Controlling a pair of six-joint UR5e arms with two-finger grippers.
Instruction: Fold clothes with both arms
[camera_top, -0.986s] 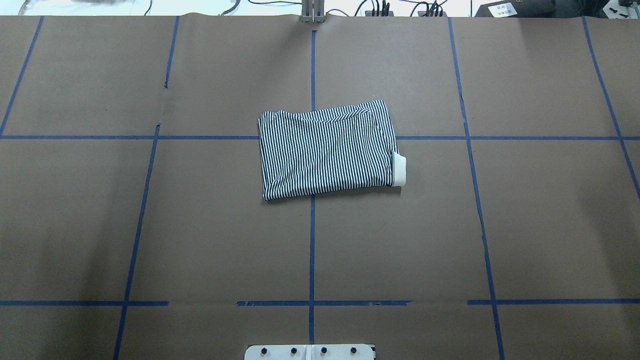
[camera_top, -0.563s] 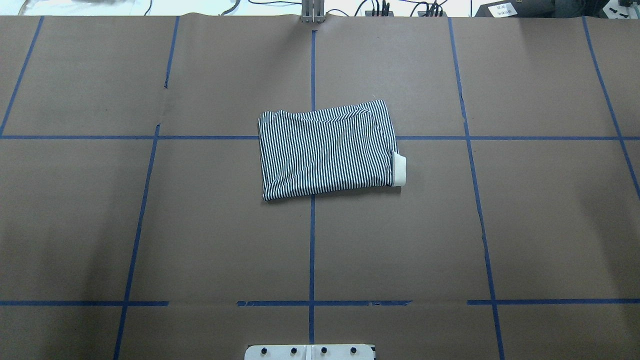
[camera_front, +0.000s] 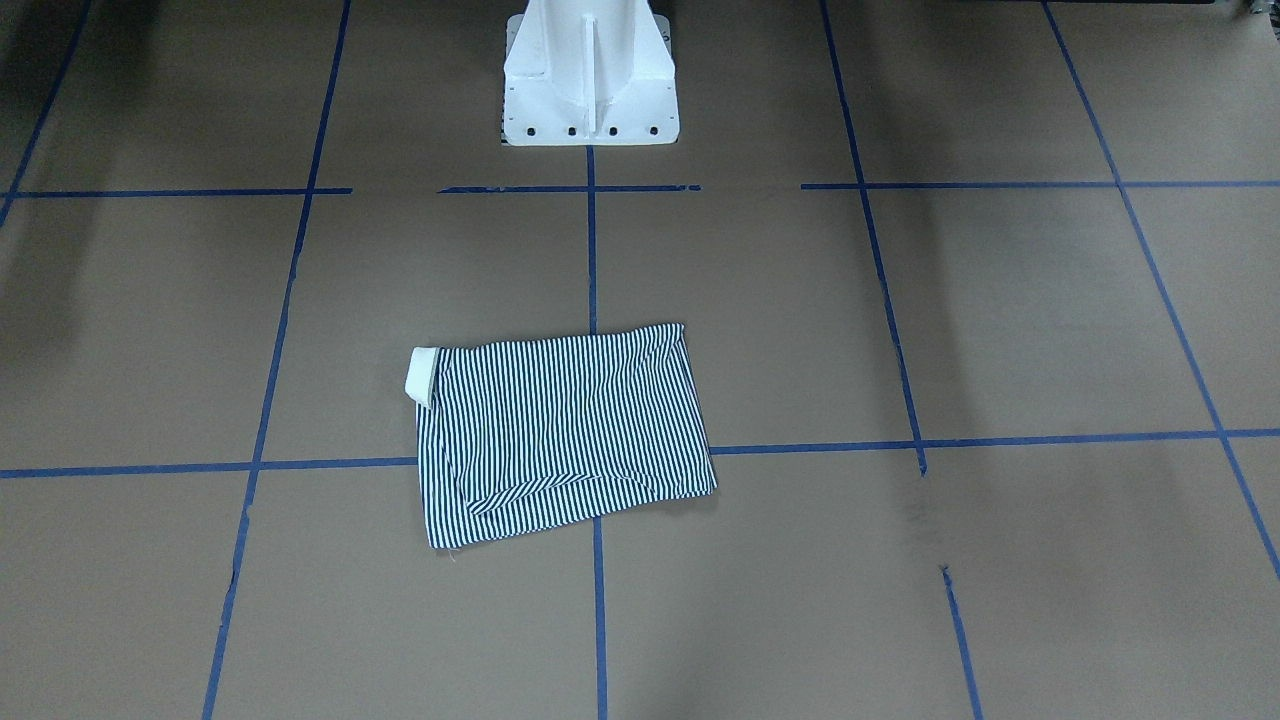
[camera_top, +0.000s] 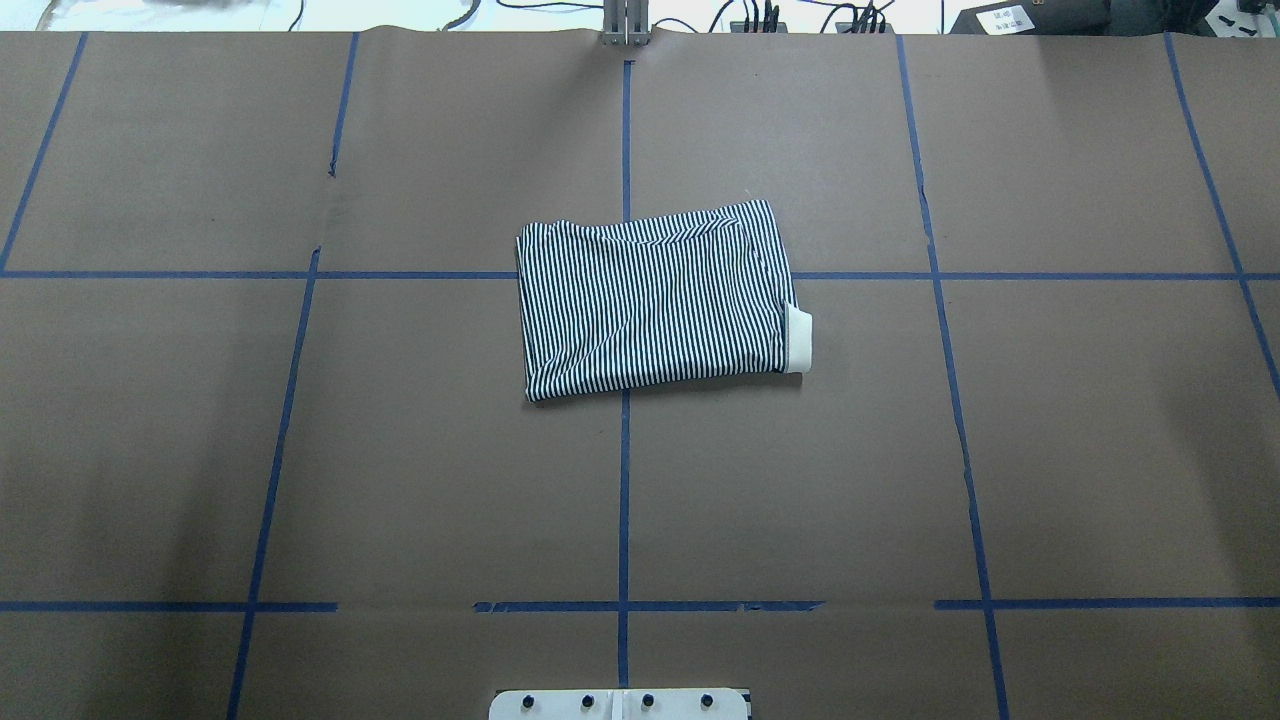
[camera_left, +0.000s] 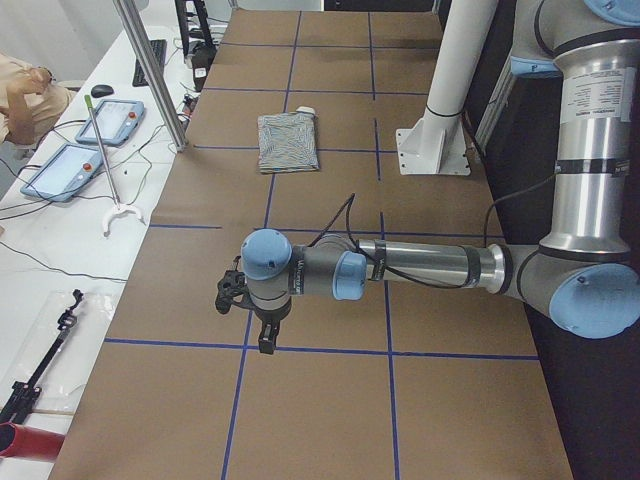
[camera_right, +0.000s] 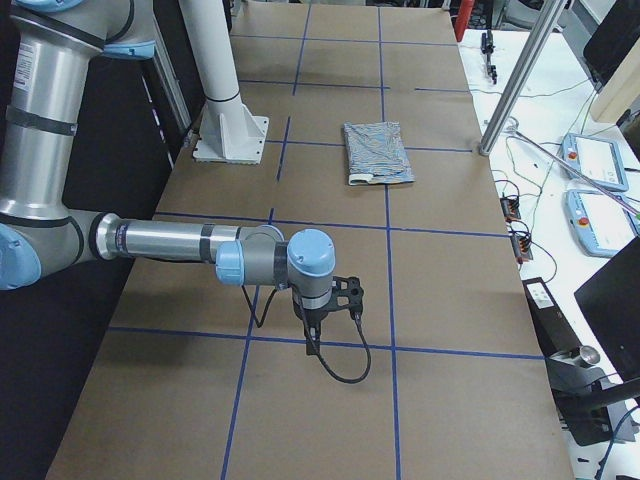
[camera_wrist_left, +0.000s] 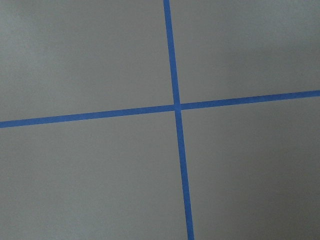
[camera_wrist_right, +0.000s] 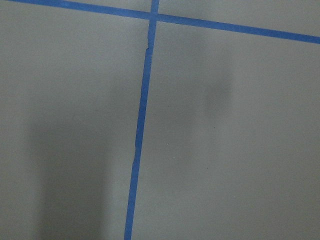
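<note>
Hanging over bare table (camera_top: 300, 450), left gripper (camera_left: 266, 346) sits lower left in the left side view and right gripper (camera_right: 312, 345) low centre in the right side view. Can't tell if either is wide or narrow (side views only). Polo shirt (camera_top: 655, 300) lies folded mid-frame overhead, cream collar (camera_top: 798, 340) at its right edge. No change vs 1 s ago, so fold prob. done.

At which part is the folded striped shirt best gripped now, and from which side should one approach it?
Probably the cream collar end that sticks out of the striped shirt at its edge on the robot's right. Come from the robot's right, low along the table: this end passes beyond the flat striped layers, so it offers a free edge to pinch. Pulling it alone might open the fold.
</note>
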